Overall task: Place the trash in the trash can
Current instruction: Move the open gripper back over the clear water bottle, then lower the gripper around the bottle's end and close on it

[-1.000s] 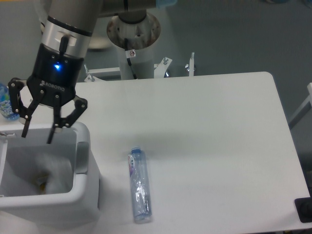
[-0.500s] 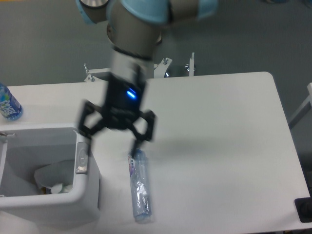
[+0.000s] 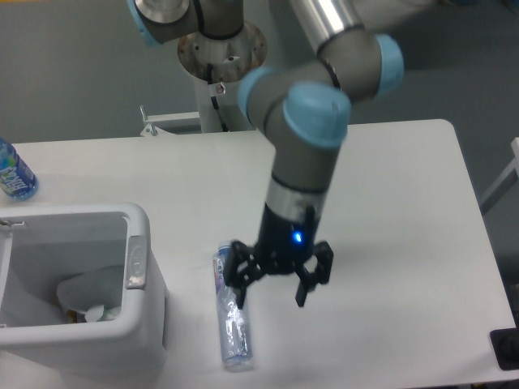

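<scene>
1. Currently the clear bottle (image 3: pixel 231 316) lies flat on the tabletop (image 3: pixel 389 186), cap end toward the far edge, just beside the trash can (image 3: pixel 144 308); a pale crumpled item already sits inside the can.
2. Gripper (image 3: pixel 272 289) hovers high over the bottle's upper half; jaws spread wide, nothing held.
3. Judgement: bottle looks empty, so light; thin wall, likely to dent under a squeeze; smooth and round, liable to roll or slip.
4. Best hold: across the mid-body, jaws square to its long axis; modest force.

Silver-grey arm tubes with pale blue joint caps, black claw (image 3: pixel 271 295) with a small blue light.
</scene>
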